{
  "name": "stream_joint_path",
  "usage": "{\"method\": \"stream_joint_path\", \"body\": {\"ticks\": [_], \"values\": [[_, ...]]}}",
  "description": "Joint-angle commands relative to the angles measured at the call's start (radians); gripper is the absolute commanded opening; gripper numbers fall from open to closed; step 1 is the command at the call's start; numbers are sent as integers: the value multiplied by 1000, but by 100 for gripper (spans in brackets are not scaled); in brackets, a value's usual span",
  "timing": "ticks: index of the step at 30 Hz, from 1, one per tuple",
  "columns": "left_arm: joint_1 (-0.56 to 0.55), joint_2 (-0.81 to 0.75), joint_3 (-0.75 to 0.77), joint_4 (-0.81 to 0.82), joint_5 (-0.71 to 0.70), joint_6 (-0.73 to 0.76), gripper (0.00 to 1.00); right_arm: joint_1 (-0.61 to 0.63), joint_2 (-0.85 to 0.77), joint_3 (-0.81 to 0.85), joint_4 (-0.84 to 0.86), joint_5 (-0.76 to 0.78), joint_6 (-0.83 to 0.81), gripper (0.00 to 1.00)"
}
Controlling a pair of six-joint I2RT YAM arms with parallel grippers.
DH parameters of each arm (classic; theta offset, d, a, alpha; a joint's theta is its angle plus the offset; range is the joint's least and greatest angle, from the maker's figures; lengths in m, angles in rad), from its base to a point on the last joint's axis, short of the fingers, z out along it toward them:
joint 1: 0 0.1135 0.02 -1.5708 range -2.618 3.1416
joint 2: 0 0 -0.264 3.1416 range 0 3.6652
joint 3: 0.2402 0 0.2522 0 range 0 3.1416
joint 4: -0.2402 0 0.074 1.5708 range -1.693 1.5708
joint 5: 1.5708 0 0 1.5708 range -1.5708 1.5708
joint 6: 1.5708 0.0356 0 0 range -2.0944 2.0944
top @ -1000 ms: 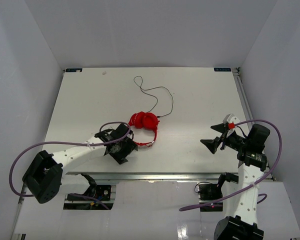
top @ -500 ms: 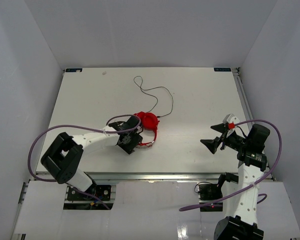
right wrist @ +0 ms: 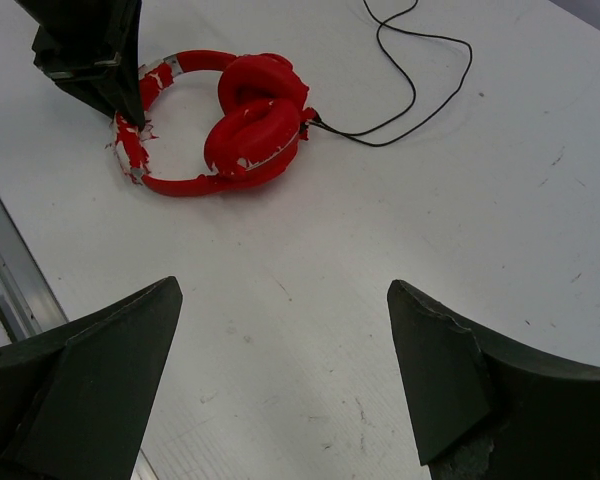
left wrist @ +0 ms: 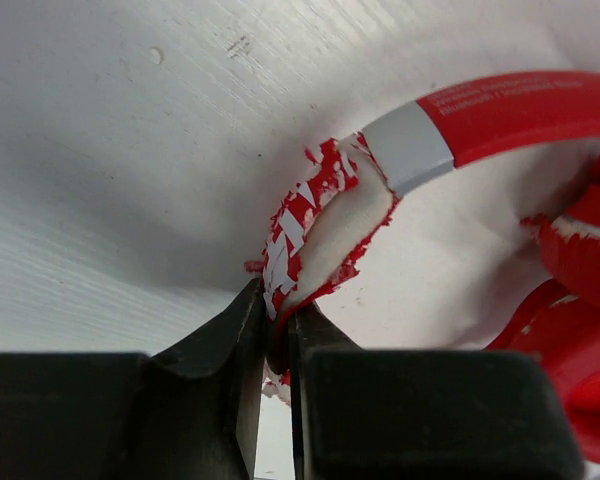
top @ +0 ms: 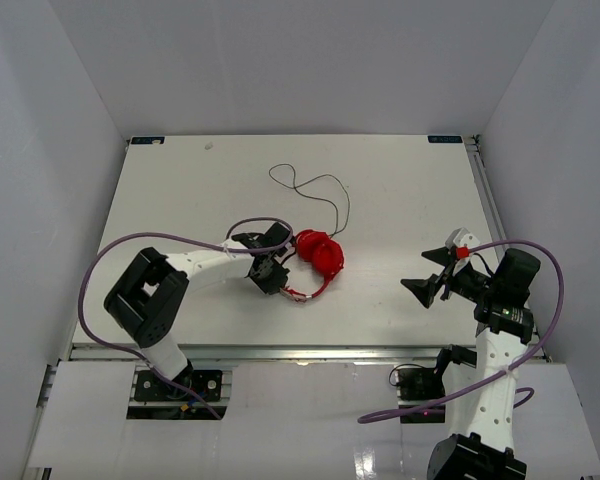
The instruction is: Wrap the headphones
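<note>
The red headphones [top: 318,256] lie mid-table with both ear cups [right wrist: 252,125] folded together and the worn red-and-white headband [left wrist: 325,225] curving toward the near-left. My left gripper [top: 277,277] is shut on that peeling headband padding [right wrist: 130,140], its two black fingers [left wrist: 242,330] pinching the band between them. The thin black cable [top: 320,192] runs from the cups toward the back of the table in a loose loop [right wrist: 420,70]. My right gripper [top: 432,275] hangs open over bare table to the right, well clear of the headphones, nothing between its fingertips [right wrist: 150,320].
Thick purple robot cables [top: 150,245] arch over the left arm and another [top: 540,300] loops beside the right arm. The table's metal front rail [top: 310,350] runs along the near edge. White walls enclose the table on three sides.
My left arm swept right to the headband and its jaws shut on it. The headphones shifted right by a little and turned. The right arm stayed still.
</note>
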Motion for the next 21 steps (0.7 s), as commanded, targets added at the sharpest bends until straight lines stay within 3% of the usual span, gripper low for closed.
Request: {"method": "stream_joint_path", "body": {"ticks": [1, 4, 8, 13, 15, 17, 21], "values": [[-4, -94, 8, 1, -99, 346, 4, -7, -12, 1, 8, -17, -32, 90], [-4, -162, 33, 30, -126, 636, 0, -5, -14, 6, -58, -62, -113, 90], [-3, -287, 51, 94, 16, 971, 0, 23, 33, 69, -369, -162, -556, 90], [-4, -360, 117, 61, 167, 1111, 0, 207, 178, 238, -521, -92, -811, 90], [-4, -372, 149, 30, 217, 1119, 0, 282, 228, 297, -470, -17, -782, 90], [-4, -404, 171, 7, 247, 1117, 0, 360, 249, 318, -348, 46, -631, 90], [-4, -473, 173, -5, 297, 1089, 0, 412, 275, 328, -113, 53, -466, 90]]}}
